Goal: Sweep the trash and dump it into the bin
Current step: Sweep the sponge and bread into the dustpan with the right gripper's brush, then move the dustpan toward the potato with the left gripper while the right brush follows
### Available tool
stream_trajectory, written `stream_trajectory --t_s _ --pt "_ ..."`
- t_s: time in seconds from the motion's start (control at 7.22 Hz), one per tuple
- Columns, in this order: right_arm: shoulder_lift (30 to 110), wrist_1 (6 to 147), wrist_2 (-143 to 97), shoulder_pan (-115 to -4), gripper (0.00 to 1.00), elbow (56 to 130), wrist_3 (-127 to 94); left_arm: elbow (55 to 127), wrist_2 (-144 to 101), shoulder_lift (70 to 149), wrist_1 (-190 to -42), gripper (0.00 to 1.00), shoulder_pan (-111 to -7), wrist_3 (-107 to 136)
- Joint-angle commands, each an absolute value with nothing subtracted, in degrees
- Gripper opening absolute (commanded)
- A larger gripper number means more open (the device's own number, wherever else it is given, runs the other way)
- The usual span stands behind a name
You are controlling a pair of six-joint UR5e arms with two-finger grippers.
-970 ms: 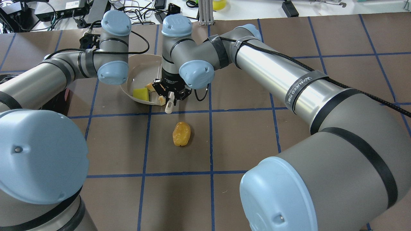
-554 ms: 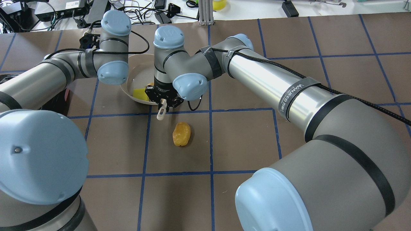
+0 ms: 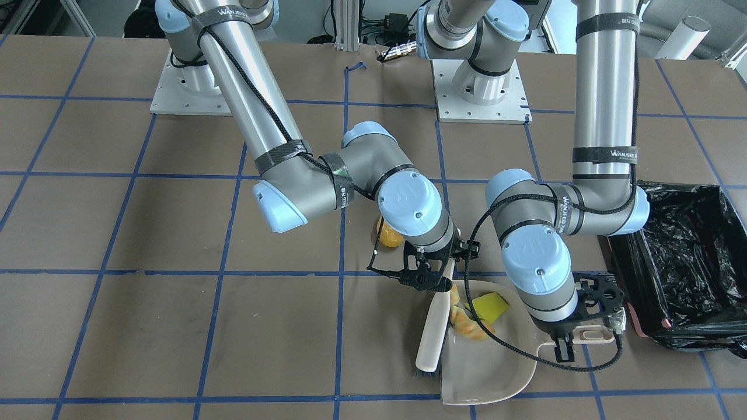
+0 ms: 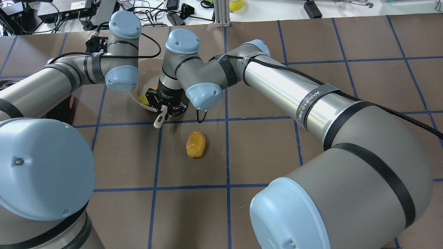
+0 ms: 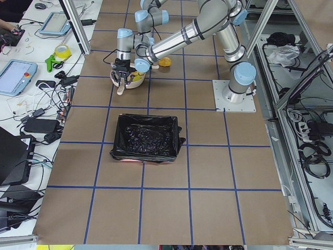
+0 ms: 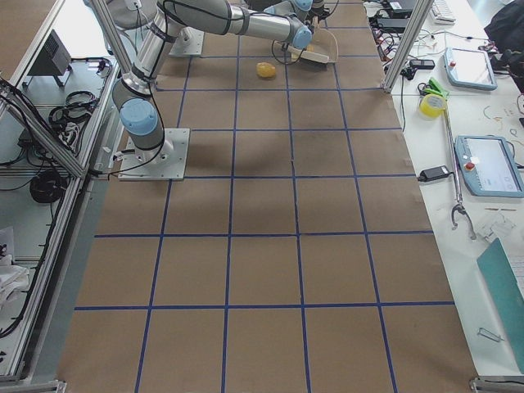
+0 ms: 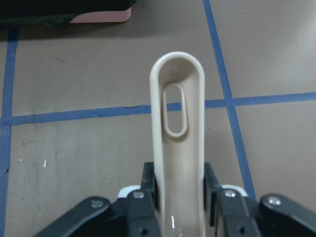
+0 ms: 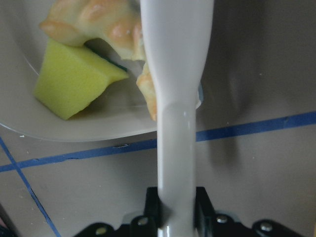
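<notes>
My right gripper [image 3: 427,274] is shut on the beige brush [image 3: 433,332], whose head lies at the mouth of the beige dustpan [image 3: 490,379]. The tan half-ring [image 3: 467,325] and yellow wedge [image 3: 491,305] lie inside the pan and also show in the right wrist view [image 8: 94,19] [image 8: 74,84]. My left gripper [image 3: 585,336] is shut on the dustpan handle [image 7: 177,128]. The amber lump [image 4: 196,144] lies on the table, apart from the pan, nearer the robot. The black-lined bin [image 3: 683,262] stands beside the left arm.
The bin's pink rim [image 7: 98,15] shows just past the dustpan handle. The brown table [image 4: 263,148] carries a blue tape grid. Cables and devices [image 4: 69,10] lie beyond the far edge. Both forearms crowd the space over the dustpan.
My right gripper has moved left with the brush across the dustpan's mouth, covering the pieces in the overhead view. The amber lump and the left arm have not moved.
</notes>
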State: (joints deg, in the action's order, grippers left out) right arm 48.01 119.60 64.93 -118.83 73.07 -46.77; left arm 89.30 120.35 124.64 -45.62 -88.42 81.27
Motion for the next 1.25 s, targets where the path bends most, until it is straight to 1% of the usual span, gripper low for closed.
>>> stream_trajectory --t_s 0.0,0.28,0.42,0.55,0.69,0.83,1.11 --pt "49.21 117.62 68.17 -117.34 0.0 73.3 -40.74 89.38 120.24 124.63 -45.62 0.0 -88.42 81.3" --pt "52.28 111.12 78.18 -116.2 0.0 74.0 -30.03 89.3 119.71 124.63 -45.62 0.0 -88.42 81.47" --pt "53.69 106.48 82.22 -115.93 0.0 74.44 -27.36 89.38 119.45 124.54 -45.62 0.0 -88.42 81.39" --pt "56.14 104.43 84.7 -115.93 0.01 76.53 -27.25 89.99 119.36 123.58 -45.62 0.0 -88.42 80.95" --pt "59.47 104.07 86.9 -115.93 0.01 81.08 -27.25 90.52 119.27 122.53 -45.62 0.0 -88.33 79.73" --pt "63.42 104.06 89.71 -115.93 0.0 86.6 -26.38 92.53 119.27 121.48 -45.62 0.0 -88.42 79.54" --pt "69.84 103.89 91.93 -116.1 0.0 96.72 -26.36 98.94 119.44 117.44 -45.17 0.0 -88.24 80.06"
